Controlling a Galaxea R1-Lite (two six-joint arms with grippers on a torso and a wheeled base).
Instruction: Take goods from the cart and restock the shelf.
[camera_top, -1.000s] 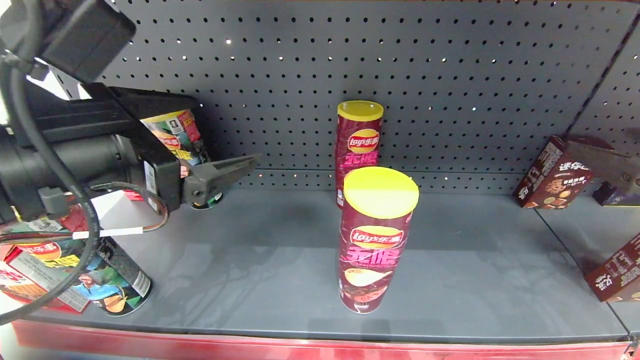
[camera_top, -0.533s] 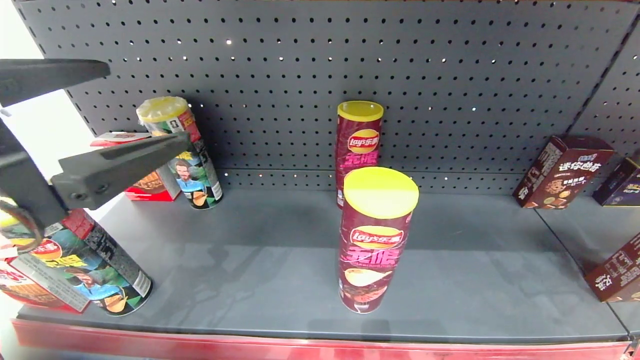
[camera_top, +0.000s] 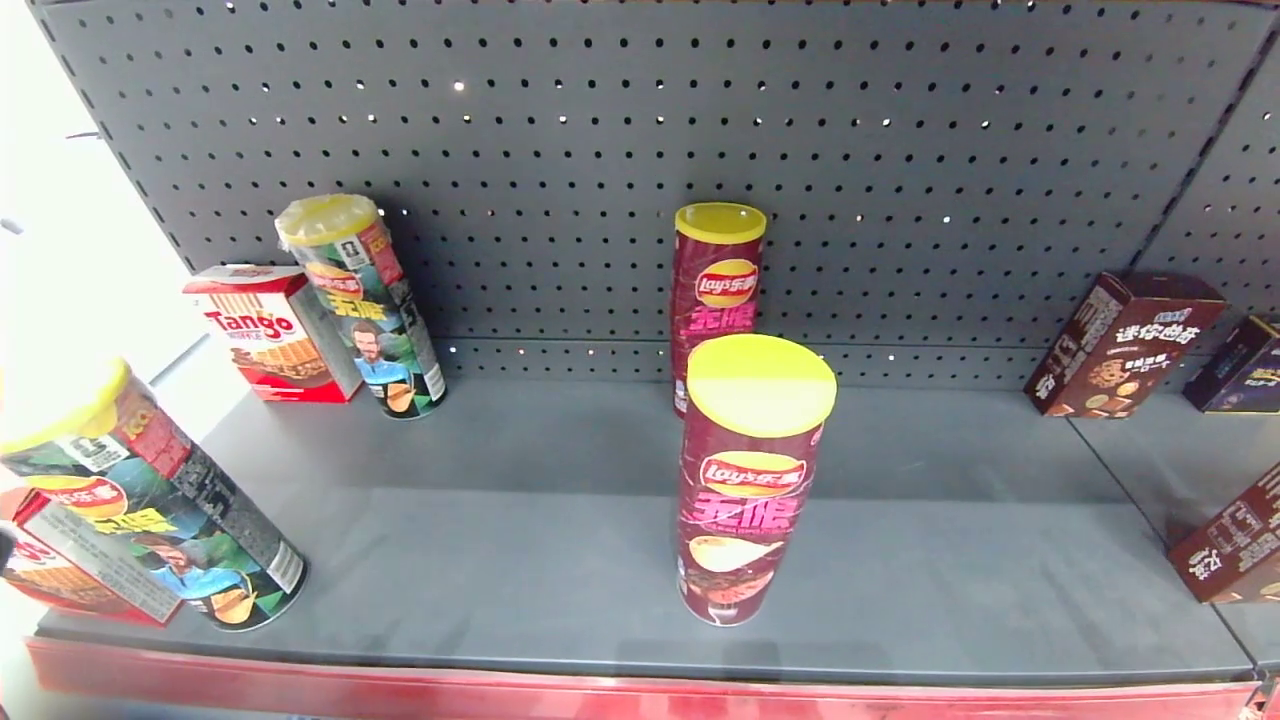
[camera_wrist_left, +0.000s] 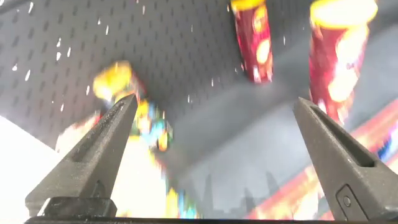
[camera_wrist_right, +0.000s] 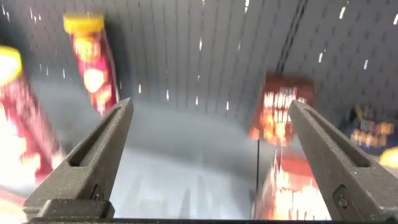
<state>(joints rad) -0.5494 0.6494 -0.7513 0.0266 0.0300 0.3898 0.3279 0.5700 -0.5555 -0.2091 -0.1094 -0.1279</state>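
Two tools spread wide, empty: left tool (camera_wrist_left: 214, 102), right tool (camera_wrist_right: 211, 104). Ahead of both, red cans (camera_top: 752, 480) stand upright on shelf (camera_top: 950, 560). Probably light, stiff, slick, tippy tubes; grip mid-body, squeeze gently.

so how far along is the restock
Done: rear green can, front green can, rear maroon can and front maroon can stand on the shelf. In hand: nothing; left claw and right claw are open and empty. Left: wide bare shelf floor, so probably more trips.
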